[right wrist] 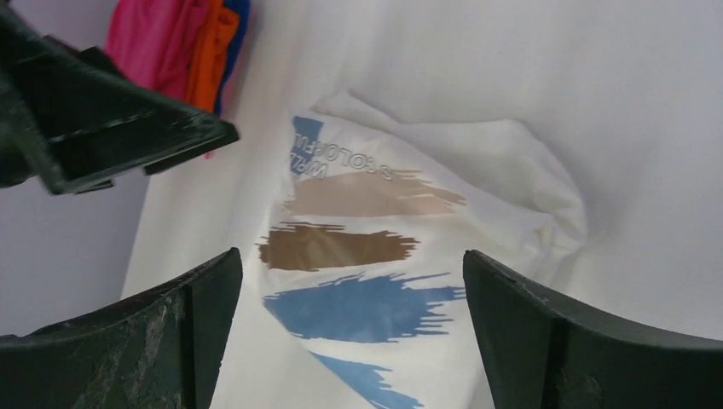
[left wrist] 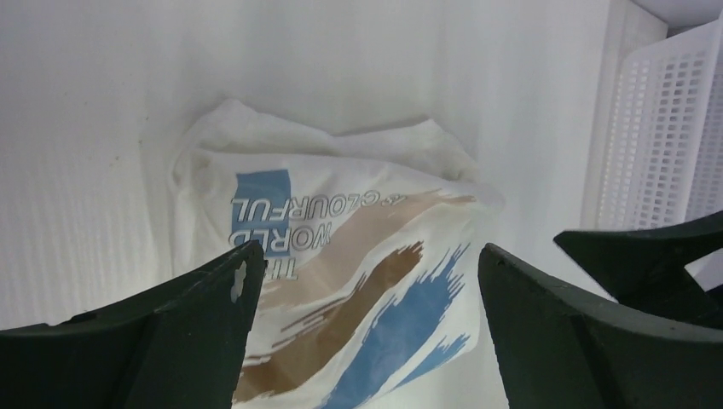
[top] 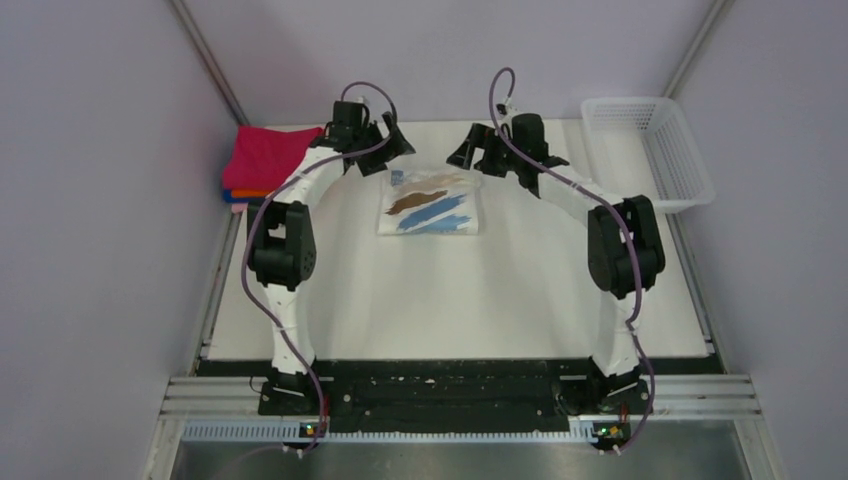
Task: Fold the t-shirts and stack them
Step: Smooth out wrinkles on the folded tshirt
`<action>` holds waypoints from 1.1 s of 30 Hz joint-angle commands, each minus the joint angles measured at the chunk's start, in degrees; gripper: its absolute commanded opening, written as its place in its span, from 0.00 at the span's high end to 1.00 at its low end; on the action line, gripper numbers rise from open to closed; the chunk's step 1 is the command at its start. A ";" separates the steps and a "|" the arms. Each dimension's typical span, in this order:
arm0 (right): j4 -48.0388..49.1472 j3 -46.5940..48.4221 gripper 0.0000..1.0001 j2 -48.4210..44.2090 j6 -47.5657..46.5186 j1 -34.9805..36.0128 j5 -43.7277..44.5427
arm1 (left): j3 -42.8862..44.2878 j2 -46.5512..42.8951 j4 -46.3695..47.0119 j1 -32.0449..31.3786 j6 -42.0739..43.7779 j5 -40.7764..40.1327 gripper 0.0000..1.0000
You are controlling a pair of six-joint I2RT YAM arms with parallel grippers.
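A white t-shirt (top: 430, 203) with brown, tan and blue brush-stroke print lies folded into a rough square at the middle back of the table. My left gripper (top: 388, 152) hovers over its far left corner and my right gripper (top: 478, 155) over its far right corner. Both are open and hold nothing. In the left wrist view the printed shirt (left wrist: 358, 256) lies below the spread left gripper (left wrist: 368, 251). In the right wrist view the shirt (right wrist: 375, 239) lies under the spread right gripper (right wrist: 351, 256). A stack of folded t-shirts (top: 265, 160), magenta on top, sits at the back left.
A white mesh basket (top: 650, 150) stands at the back right corner and shows at the right edge of the left wrist view (left wrist: 665, 128). The coloured stack (right wrist: 183, 43) appears at the top left of the right wrist view. Grey walls close in on both sides.
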 commanded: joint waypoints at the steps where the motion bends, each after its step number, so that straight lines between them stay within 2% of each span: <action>1: 7.11 1.90 0.01 3.26 3.94 1.63 -8.36 | 6.89 6.32 2.33 -0.05 -1.52 3.02 0.01; 7: 2.86 13.78 0.01 16.14 4.47 1.08 -3.01 | 14.46 16.58 1.79 0.12 -5.06 1.47 0.01; 10: -7.05 19.59 0.01 21.65 5.59 0.98 5.71 | 17.37 20.34 -1.96 0.30 -7.57 -0.65 0.01; 14: -7.99 17.96 0.01 24.45 6.60 2.03 4.09 | 14.26 21.13 -4.12 0.03 -10.21 0.54 0.02; 19: -6.68 4.55 0.01 18.65 6.15 3.48 4.61 | 2.16 14.49 -6.90 -0.60 -8.65 0.71 0.03; 23: -5.35 -9.04 0.01 8.53 4.80 4.09 4.58 | -11.59 3.64 -7.51 -1.46 -6.08 -2.23 0.03; 27: -7.87 -16.12 0.01 0.00 1.05 5.84 4.31 | -23.46 -7.25 -6.10 -3.27 -4.91 -2.29 0.02; 30: -7.52 -17.55 0.01 -3.93 0.33 6.11 3.80 | -26.01 -12.39 -4.24 -4.95 -4.12 -2.75 0.02; 33: -8.86 -16.16 0.01 -7.57 -0.93 6.47 3.85 | -23.34 -14.67 -6.25 -5.63 -3.18 -4.45 0.02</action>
